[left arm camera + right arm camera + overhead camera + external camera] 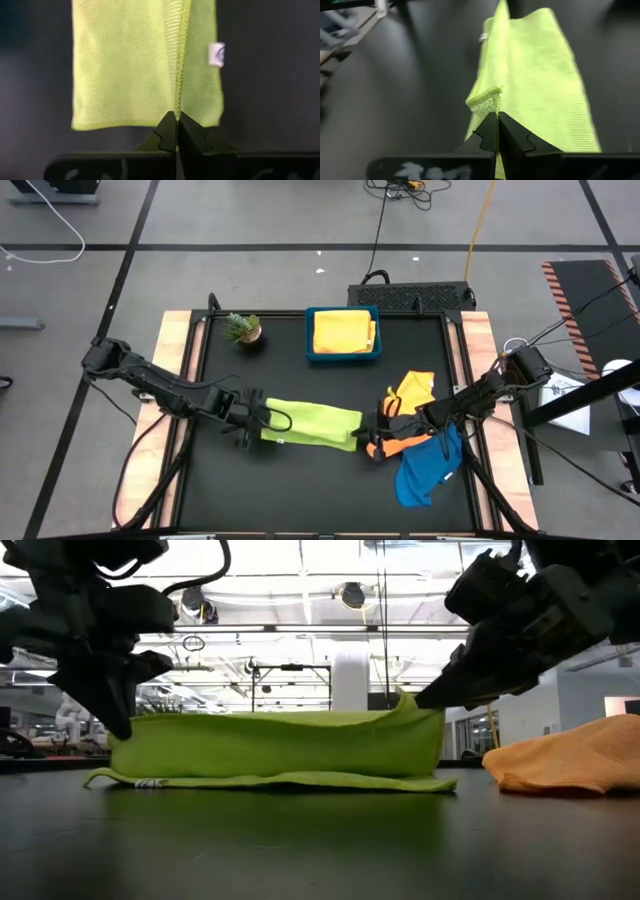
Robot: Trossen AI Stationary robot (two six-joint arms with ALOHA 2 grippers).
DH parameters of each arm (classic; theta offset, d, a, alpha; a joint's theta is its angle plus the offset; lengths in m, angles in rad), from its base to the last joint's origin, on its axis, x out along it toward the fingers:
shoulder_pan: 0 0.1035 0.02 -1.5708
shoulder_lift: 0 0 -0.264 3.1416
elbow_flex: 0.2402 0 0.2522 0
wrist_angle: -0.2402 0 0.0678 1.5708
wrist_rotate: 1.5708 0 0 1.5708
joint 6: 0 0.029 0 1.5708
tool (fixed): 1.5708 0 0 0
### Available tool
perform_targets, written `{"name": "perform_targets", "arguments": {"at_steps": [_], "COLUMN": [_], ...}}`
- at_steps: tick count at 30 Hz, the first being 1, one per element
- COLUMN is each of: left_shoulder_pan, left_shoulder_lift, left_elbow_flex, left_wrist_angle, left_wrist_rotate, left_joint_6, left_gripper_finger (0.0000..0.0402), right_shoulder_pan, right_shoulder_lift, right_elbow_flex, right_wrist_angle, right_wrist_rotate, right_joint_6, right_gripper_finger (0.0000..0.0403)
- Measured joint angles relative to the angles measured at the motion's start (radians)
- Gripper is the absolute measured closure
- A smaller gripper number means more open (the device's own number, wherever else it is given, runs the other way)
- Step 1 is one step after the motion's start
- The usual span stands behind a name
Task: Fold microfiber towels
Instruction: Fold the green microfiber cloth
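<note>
— What's my table (300, 480) got on it?
— Black top w/ wood side strips. Lime green towel (312, 424) mid-front, its lower layer flat on the surface. Orange towels (408, 405) & blue towel (428, 470) heaped to my right. Blue tray (344, 355) w/ yellow towel (342, 332) at back, small potted plant (243, 329) beside it.

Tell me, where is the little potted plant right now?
From above, the potted plant stands near the table's far left corner, just left of the blue tray holding a folded yellow towel.
</note>
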Motion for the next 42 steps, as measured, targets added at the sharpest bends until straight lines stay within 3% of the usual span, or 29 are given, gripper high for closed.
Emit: {"name": "perform_targets", "arguments": {"at_steps": [4,11,18,25,32,42], "left_shoulder_pan": [-0.002,-0.006,-0.006,-0.005,0.047,0.133], "left_shoulder_lift": [0.0,0.0,-0.001,-0.026,-0.007,-0.006], "left_elbow_flex": [0.0,0.0,0.037,0.084,0.003,-0.162], "left_wrist_angle": [0.058,0.058,0.005,0.001,0.159,0.592], "left_wrist_rotate": [0.042,0.024,0.024,0.009,-0.023,-0.018], "left_joint_6": [0.019,0.026,0.025,0.048,0.061,0.09], "left_gripper_finger": [0.0378,0.0313,0.0269,0.0257,0.0256,0.0256], "right_shoulder_pan": [0.0,0.001,-0.011,-0.059,-0.115,-0.171], "right_shoulder_lift": [0.0,0.0,0.0,0.0,0.0,0.0], "right_elbow_flex": [0.0,0.0,0.0,0.0,0.0,0.0], "right_wrist_angle": [0.003,0.003,0.003,0.011,-0.003,-0.119], "right_wrist_rotate": [-0.054,-0.128,-0.124,-0.097,-0.091,-0.065], "right_joint_6": [0.001,0.001,0.001,0.002,0.001,-0.041], "right_gripper_finger": [0.0387,0.0336,0.0279,0.0271,0.0277,0.0277]}}
